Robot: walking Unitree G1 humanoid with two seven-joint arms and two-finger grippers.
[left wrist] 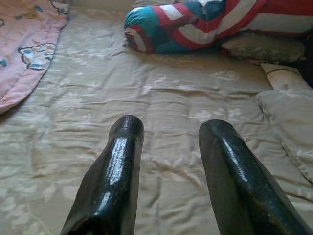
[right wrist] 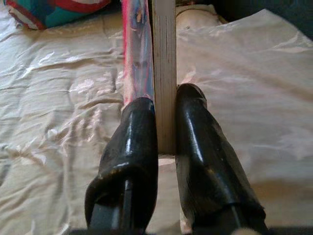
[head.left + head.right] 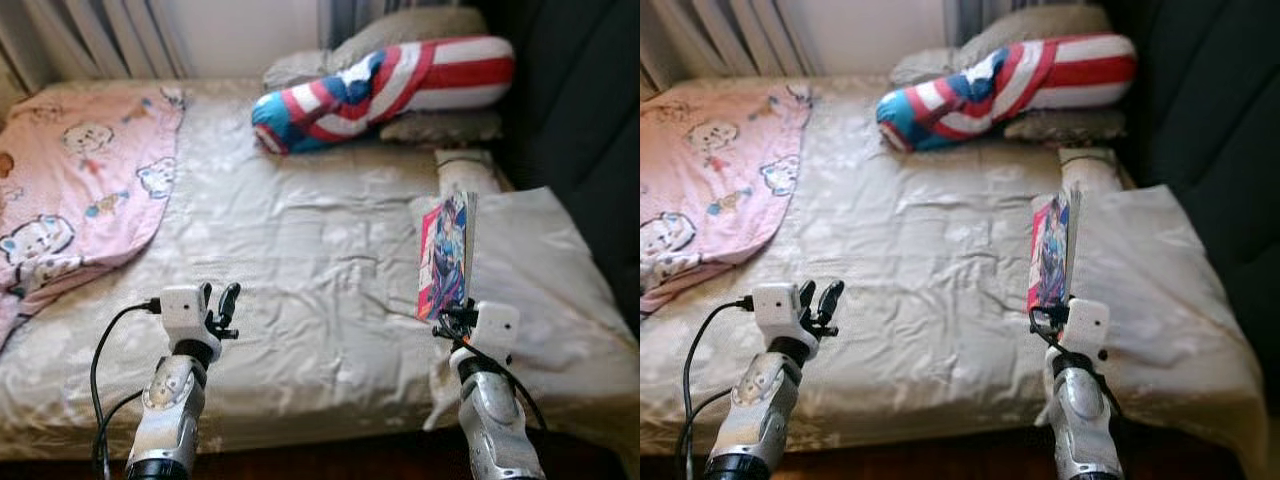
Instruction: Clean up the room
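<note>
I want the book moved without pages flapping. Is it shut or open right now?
Shut. The right gripper clamps the book between its fingers, covers together, held edge-up above the bed.

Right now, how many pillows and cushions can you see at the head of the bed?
5: a striped red, white and blue bolster, a grey pillow behind it, another grey pillow below it, a beige one near the edge, and a large grey one lying flat in front of it. More may be hidden behind.
</note>
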